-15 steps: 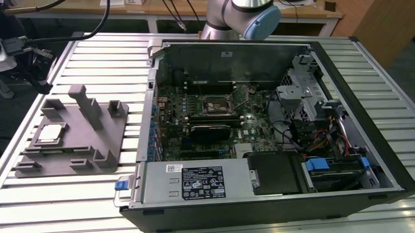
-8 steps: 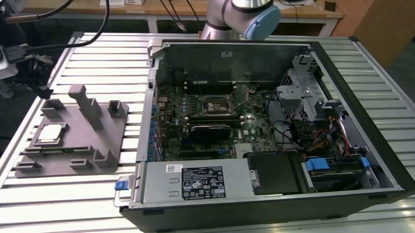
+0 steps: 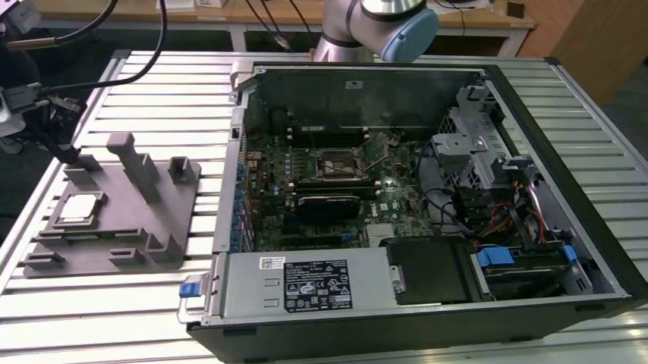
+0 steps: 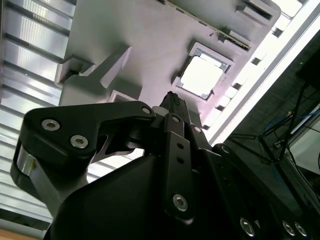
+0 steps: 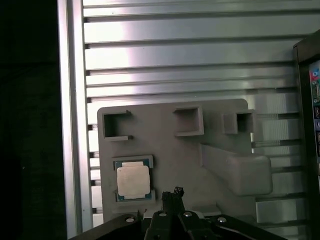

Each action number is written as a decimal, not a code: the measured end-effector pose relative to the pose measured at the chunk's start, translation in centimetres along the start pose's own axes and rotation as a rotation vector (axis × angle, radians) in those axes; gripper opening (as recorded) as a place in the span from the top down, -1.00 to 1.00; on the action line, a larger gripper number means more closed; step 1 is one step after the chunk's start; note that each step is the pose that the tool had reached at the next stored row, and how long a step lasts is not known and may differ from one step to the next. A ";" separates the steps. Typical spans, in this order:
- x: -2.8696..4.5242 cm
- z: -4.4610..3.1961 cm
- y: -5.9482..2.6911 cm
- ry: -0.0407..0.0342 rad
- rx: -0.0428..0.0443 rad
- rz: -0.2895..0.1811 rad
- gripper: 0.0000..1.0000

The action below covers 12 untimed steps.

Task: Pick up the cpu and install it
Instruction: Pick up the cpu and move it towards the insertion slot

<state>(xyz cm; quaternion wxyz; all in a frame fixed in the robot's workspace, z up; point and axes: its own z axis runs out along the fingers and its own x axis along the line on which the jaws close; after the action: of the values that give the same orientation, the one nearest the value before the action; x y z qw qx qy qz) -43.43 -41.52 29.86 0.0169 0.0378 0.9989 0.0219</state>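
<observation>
Over the grey fixture tray (image 5: 165, 150), at the exterior view's left on the slatted tabletop (image 3: 91, 318), my pincer (image 5: 175, 192) hangs clenched, its tips drawn together on nothing. In both wrist views the tips sit just beside the cpu (image 5: 133, 180), apart from it and above the tray's flat deck.

The cpu lies flat in its square recess, silvery top up, a thin green rim showing round it. That recess is on the side of the tray nearest the tabletop's outer edge, and the tray itself runs close along that edge. A dark drop lies beyond it. The tray's other pockets (image 5: 189, 121) look bare, save the long slot beside the cpu, which holds a memory stick. A tall wedge-shaped post (image 3: 136, 167) rises from the middle of the tray, between the cpu and the computer case (image 3: 567, 152).

The case lies open on its side just beside the tray, towards the exterior view's right, with only a narrow strip of slats between them. Its walls stand up all round the motherboard. On the board the square socket (image 3: 332, 165) sits towards the far side, with cables and drive bays crowding the right end.
</observation>
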 end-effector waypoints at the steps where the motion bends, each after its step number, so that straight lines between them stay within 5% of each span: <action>1: 0.10 0.13 -0.06 0.0001 0.0001 0.000 0.79; 12: 1.25 1.72 -0.61 0.0000 0.0000 0.000 0.79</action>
<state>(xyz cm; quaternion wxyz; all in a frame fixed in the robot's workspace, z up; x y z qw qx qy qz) -44.66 -41.96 28.07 0.0169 0.0378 0.9989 0.0219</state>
